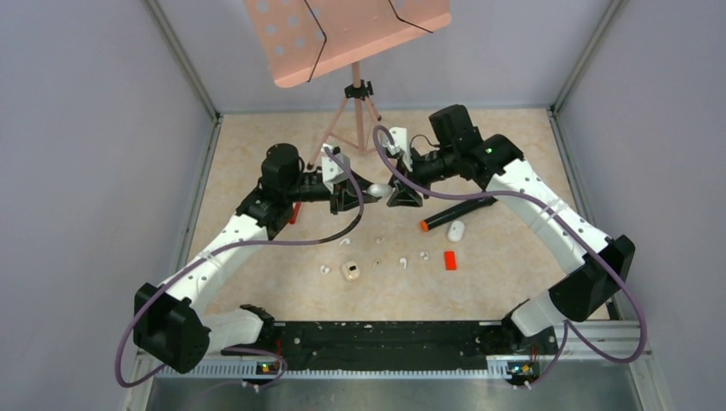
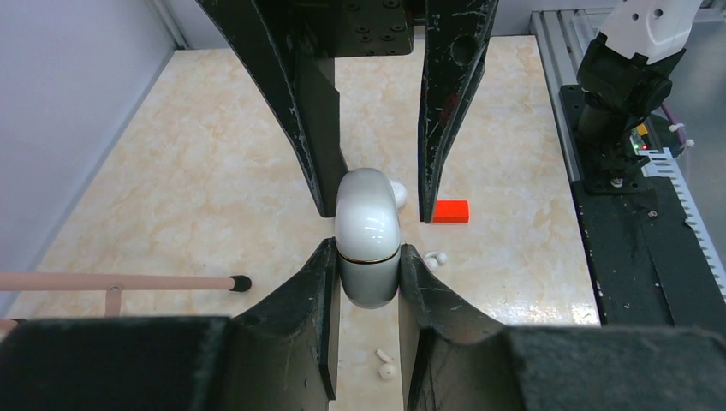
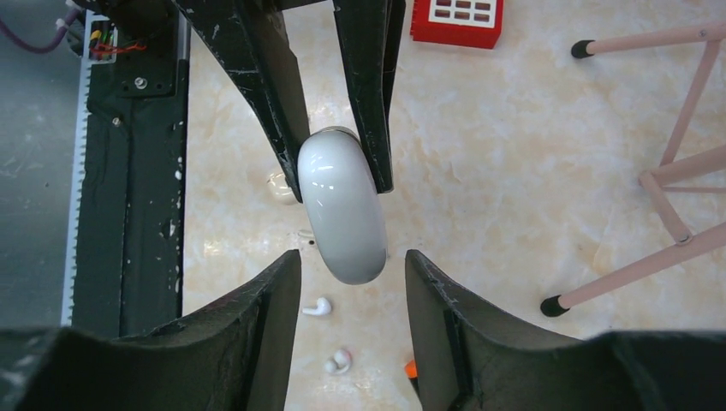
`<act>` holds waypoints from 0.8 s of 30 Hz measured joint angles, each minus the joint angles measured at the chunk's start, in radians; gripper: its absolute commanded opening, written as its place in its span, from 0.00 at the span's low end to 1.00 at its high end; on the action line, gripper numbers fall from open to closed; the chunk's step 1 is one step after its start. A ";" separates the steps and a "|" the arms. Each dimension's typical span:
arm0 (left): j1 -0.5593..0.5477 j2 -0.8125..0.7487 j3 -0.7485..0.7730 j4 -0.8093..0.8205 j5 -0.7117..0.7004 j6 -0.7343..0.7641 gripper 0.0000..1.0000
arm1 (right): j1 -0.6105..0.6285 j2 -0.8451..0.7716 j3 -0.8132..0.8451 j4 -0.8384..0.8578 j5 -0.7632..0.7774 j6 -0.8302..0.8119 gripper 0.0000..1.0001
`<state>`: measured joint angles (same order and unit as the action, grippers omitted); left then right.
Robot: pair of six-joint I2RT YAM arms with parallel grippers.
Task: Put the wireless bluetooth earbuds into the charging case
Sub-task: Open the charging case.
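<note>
Left wrist: left tool pinches the closed charging case aloft.
Spread around its body end, the right tool likely must close on it next.

No legible text, label, brand, number or sign in any of the three views
</note>
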<state>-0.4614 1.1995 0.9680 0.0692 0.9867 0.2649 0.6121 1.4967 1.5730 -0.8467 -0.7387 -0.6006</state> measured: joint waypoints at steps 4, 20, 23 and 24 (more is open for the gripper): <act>-0.011 0.000 -0.009 0.035 -0.007 -0.005 0.00 | 0.000 0.001 0.015 -0.018 -0.015 -0.011 0.38; -0.039 0.008 -0.041 0.106 -0.060 -0.028 0.40 | 0.020 0.005 0.061 -0.072 0.047 -0.089 0.00; -0.042 0.016 -0.043 0.113 -0.072 -0.035 0.41 | 0.036 0.005 0.074 -0.090 0.087 -0.115 0.00; -0.042 0.020 -0.045 0.116 -0.076 -0.040 0.41 | 0.040 0.005 0.079 -0.096 0.100 -0.119 0.00</act>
<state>-0.5037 1.2194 0.9234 0.1852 0.9104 0.2245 0.6525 1.5021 1.6516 -0.9428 -0.6392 -0.7193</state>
